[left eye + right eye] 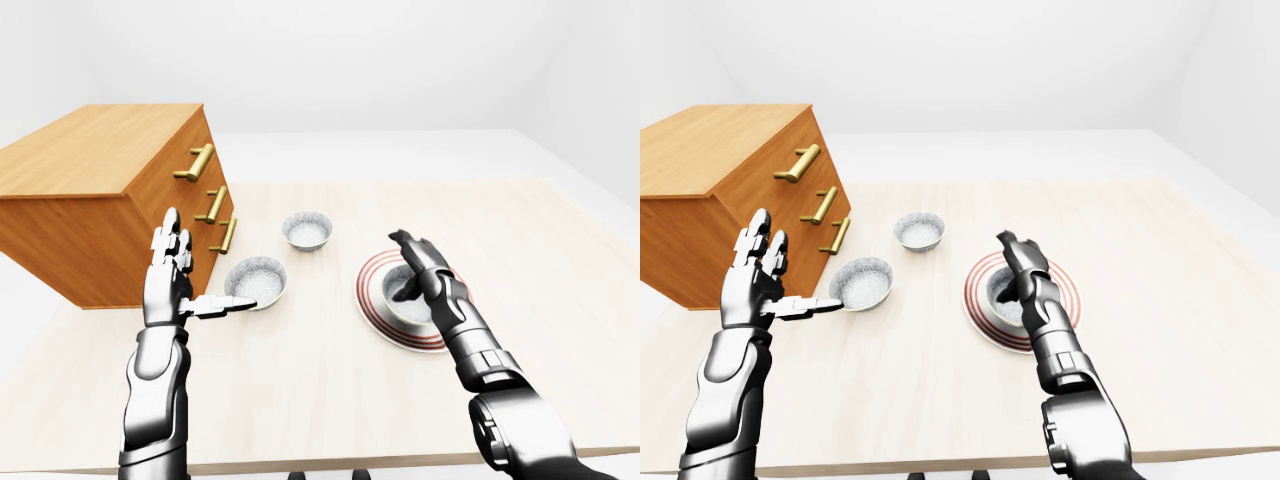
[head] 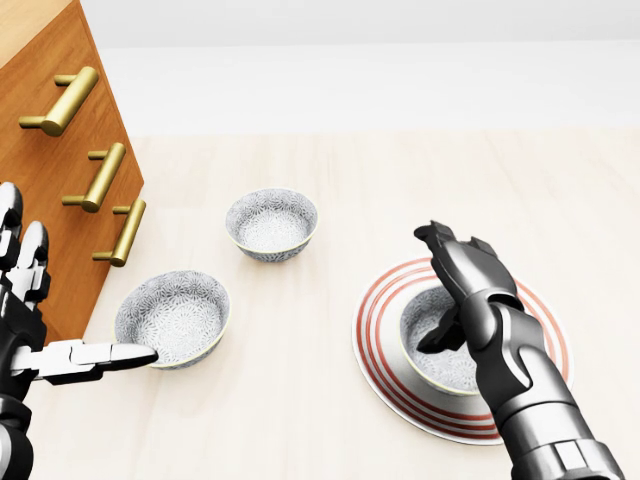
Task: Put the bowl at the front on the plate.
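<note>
A patterned grey bowl (image 2: 436, 330) sits on the red-ringed plate (image 2: 378, 362) right of centre in the head view. My right hand (image 2: 446, 290) hovers over it, open, fingers stretched toward the top of the view and thumb dipping inside the bowl's rim. A second bowl (image 2: 172, 318) rests on the table at the left, and a third bowl (image 2: 271, 224) lies higher up. My left hand (image 1: 195, 280) is open with fingers upright. Its thumb points right and ends at the left bowl's near rim; whether it touches is unclear.
A wooden dresser (image 1: 90, 190) with three brass handles (image 2: 100, 178) stands tilted at the left, close behind my left hand. The light wooden table (image 1: 320, 400) stretches wide to the right, its near edge at the bottom of the left-eye view.
</note>
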Controlling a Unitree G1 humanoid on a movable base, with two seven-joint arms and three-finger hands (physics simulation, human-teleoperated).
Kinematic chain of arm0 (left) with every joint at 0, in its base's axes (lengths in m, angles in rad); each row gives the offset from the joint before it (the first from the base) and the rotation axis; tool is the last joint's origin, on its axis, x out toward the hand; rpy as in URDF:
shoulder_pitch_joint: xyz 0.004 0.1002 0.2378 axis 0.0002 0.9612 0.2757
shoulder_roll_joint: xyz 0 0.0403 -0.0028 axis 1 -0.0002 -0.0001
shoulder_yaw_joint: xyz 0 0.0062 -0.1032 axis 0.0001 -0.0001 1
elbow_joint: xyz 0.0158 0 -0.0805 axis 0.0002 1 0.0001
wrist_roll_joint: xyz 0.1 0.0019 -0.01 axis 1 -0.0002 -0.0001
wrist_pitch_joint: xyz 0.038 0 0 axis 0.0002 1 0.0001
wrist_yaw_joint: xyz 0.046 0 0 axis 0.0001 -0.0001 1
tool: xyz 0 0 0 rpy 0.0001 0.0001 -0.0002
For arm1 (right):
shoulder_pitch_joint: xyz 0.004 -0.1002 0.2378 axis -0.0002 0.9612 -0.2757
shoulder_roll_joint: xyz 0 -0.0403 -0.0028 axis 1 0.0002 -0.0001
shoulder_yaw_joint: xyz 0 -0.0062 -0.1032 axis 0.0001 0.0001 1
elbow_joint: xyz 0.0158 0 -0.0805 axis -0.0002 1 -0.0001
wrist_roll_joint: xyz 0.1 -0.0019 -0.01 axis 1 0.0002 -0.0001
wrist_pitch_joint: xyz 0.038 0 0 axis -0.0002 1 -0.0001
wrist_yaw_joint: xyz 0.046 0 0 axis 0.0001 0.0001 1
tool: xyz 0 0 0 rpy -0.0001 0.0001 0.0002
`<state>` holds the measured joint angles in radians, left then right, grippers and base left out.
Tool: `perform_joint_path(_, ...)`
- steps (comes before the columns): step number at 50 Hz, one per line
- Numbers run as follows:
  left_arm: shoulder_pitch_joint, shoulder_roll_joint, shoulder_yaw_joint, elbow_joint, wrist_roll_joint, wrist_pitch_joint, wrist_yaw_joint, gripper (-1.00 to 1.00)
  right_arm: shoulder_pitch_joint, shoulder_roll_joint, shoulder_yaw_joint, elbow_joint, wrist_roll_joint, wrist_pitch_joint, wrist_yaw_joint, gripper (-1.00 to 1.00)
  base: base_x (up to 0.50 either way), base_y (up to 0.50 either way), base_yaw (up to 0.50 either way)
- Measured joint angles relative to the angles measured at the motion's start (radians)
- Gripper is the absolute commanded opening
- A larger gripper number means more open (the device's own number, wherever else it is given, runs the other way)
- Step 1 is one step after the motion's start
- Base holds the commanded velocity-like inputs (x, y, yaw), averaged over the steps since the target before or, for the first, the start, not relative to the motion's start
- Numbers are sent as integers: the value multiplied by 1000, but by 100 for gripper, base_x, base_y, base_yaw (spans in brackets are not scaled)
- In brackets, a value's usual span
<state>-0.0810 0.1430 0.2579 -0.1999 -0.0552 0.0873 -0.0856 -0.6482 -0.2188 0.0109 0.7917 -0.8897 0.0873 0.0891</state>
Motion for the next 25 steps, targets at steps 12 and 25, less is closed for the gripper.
perform_joint_path(12, -2, 1, -1, 3, -1, 0, 1, 99, -8, -3, 0, 15, 4, 0, -12, 100, 0, 0, 0)
perform_joint_path(25, 5, -1, 2, -28, -2, 0, -1, 98, 12, -2, -12, -81, 12, 0, 17, 100, 0, 0, 0)
